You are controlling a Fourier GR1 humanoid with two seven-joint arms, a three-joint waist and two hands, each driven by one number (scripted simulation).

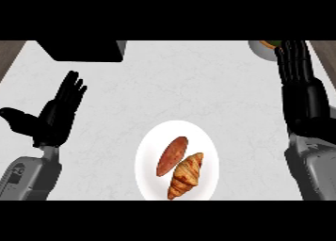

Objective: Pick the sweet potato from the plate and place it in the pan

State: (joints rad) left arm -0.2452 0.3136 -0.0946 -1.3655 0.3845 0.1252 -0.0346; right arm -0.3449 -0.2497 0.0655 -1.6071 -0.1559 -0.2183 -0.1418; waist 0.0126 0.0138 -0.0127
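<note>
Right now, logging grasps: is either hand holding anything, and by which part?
Nothing is held. Left hand and right hand are open; the sweet potato lies on the plate.

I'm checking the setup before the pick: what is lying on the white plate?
On the white plate lie a sweet potato and, beside it on the right, a croissant, touching or nearly so. Nothing covers them; neither robot hand is over the plate. What lies beneath them is the plate.
</note>
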